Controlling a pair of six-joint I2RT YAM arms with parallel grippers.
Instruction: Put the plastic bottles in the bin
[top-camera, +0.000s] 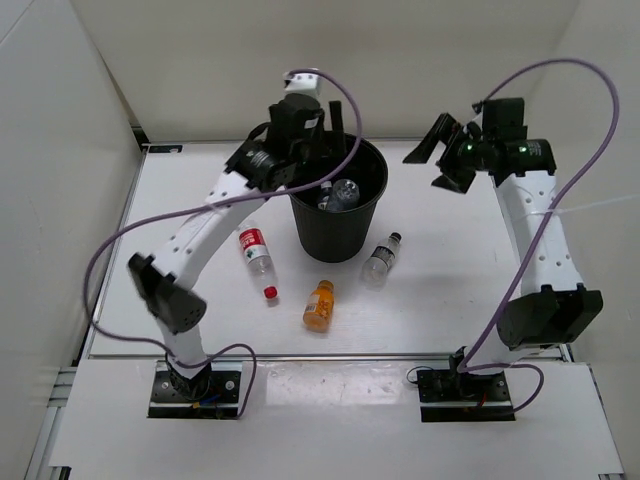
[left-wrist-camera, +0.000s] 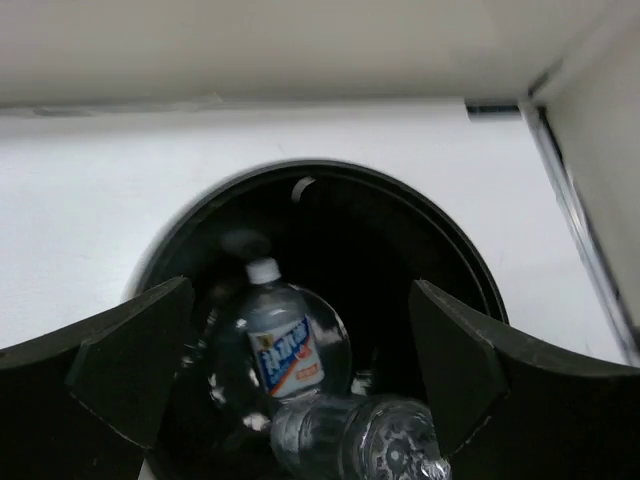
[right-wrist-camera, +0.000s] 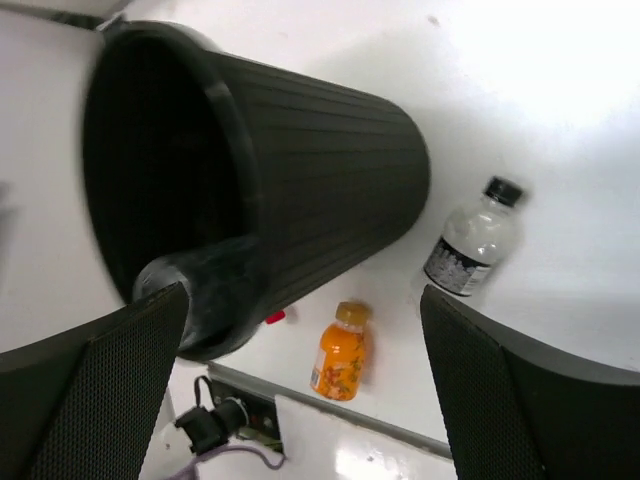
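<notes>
Done: two clear bottles (left-wrist-camera: 283, 345) lie inside the bin (top-camera: 335, 235).
Remaining: we count three on the table (top-camera: 450, 300), namely the red-label bottle (top-camera: 255, 250), orange bottle (top-camera: 319, 304) and dark-cap bottle (top-camera: 382, 258), all near the bin's front.
Left fingers (left-wrist-camera: 130, 370): spread wide over the bin mouth, holding nothing.
Right fingers (right-wrist-camera: 120, 380): spread, empty, raised right of the bin.
Room: we see bare table around all three; the wall (top-camera: 300, 60) stands close behind the bin.
</notes>
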